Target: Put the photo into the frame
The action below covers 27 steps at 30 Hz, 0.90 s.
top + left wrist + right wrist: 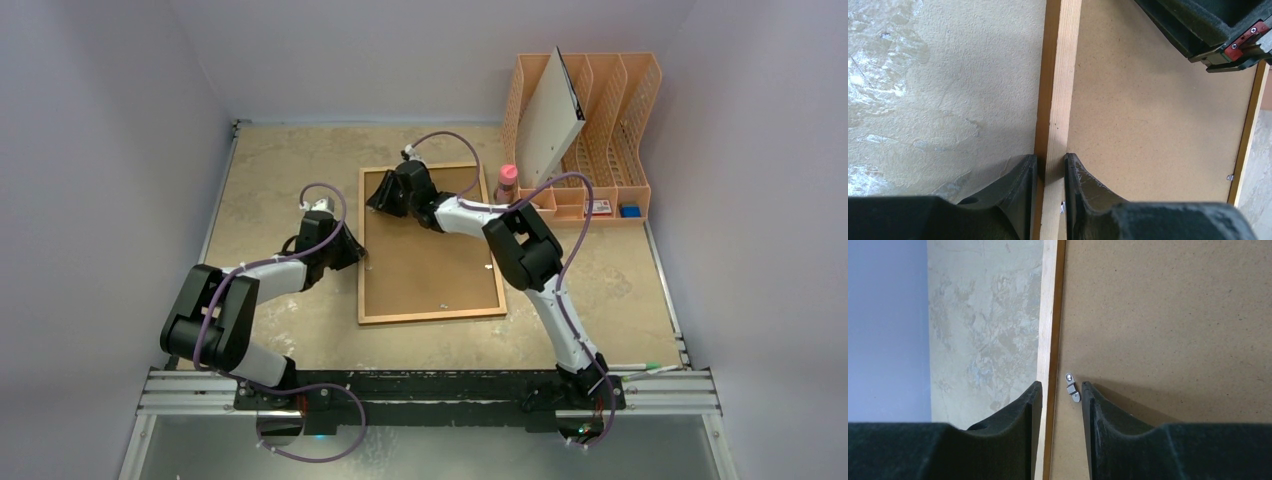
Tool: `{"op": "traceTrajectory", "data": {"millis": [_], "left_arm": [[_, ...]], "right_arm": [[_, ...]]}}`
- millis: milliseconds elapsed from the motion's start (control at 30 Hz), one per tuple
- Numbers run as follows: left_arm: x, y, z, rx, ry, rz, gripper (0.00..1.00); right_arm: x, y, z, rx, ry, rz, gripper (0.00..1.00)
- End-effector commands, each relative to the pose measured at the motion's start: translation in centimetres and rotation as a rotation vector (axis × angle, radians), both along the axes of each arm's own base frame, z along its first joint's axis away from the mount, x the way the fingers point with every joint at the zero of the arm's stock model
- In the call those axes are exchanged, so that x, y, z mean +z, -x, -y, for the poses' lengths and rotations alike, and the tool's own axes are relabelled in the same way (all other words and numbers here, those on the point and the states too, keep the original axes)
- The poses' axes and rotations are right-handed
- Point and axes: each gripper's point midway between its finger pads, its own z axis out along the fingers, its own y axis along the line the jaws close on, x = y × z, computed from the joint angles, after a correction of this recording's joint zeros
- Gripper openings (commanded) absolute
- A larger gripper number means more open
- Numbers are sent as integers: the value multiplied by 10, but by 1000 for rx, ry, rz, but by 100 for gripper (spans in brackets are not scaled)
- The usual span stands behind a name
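Lying face down mid-desk [270, 170], frame [430, 316] holds its backing board [430, 260]. Left jaws pinch its left rail. Right jaws, part open, straddle the left rail and a clip [1072, 387], gripping nothing. Photo [550, 120] apparently leans in the rack [625, 120]. A slipping finger could miss the clip and shove the frame.

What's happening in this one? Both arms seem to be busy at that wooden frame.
The frame lies back side up on the table, with its brown backing board seated in it. The left gripper has its jaws closed on the frame's left rail. Near the far left corner, the right gripper has its jaws open, straddling an edge rail and a small metal clip. A pale panel leans in the orange rack. Whether it is the photo is unclear.
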Motion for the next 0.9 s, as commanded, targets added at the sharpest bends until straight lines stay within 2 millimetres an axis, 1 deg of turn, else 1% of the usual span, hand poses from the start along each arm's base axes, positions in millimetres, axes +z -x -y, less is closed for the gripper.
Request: {"op": "traceTrajectory", "data": {"millis": [0, 33, 133, 300, 467, 567, 667, 867], "left_arm": [[5, -8, 0, 0, -8, 21, 24], [5, -8, 0, 0, -8, 22, 24], [6, -7, -1, 0, -9, 24, 25], [4, -8, -1, 3, -9, 22, 24], [3, -7, 0, -3, -7, 16, 24], [2, -8, 1, -4, -4, 15, 24], [2, -8, 2, -8, 1, 15, 24], [2, -8, 3, -11, 4, 13, 24]], "right_arm": [[2, -3, -7, 44, 5, 1, 37], [0, -2, -8, 53, 7, -9, 37], [6, 0, -9, 60, -5, -1, 37], [0, 4, -13, 86, -16, -20, 36], [1, 8, -15, 110, -24, -30, 35], [5, 10, -13, 105, -44, -11, 35], [2, 13, -14, 118, -49, -25, 34], [2, 17, -18, 144, -61, -30, 32]]}}
